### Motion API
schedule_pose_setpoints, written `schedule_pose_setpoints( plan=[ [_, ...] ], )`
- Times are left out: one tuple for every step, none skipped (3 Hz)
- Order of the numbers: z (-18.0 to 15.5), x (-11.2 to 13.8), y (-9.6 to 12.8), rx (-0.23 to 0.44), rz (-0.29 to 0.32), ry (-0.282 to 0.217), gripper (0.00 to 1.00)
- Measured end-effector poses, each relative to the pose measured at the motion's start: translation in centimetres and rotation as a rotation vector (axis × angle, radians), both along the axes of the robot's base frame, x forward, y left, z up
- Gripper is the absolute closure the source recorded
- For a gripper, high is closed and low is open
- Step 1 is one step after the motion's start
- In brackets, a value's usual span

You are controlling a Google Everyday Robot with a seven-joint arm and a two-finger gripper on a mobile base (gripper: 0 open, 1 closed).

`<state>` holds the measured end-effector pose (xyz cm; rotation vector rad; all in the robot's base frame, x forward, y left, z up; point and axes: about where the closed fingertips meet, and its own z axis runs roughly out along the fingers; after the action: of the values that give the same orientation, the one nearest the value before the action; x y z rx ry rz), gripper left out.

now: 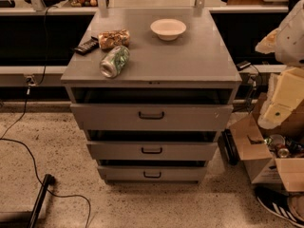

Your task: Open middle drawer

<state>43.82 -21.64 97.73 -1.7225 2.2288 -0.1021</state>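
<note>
Here's the grey cabinet (190, 65), dead centre of the frame, three drawers stacked down its front. The middle drawer (190, 151) sits in the lower centre, between the wider top drawer (199, 118) and the narrow bottom drawer (180, 174). Its small black loop handle (151, 150) is right in the middle of its face, with a dark band showing just above the front. Over at the right edge, the gripper (281, 99) hangs as a pale cream shape above an open cardboard box (256, 163), well apart from the handle and touching no drawer; wide or narrow, I cannot tell from here. Up on the cabinet top: a white bowl (168, 28) toward the back, a green can (114, 61) lying on its side near the front left, a crumpled snack bag (114, 39) just behind it.
</note>
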Motion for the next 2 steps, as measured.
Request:
schedule_pose_setpoints(
  plan=[
    [0.0,0.0,0.0,0.000,0.000,0.001,0.00],
    [-1.5,-0.3,0.5,0.002,0.008,0.042,0.00]
  ],
)
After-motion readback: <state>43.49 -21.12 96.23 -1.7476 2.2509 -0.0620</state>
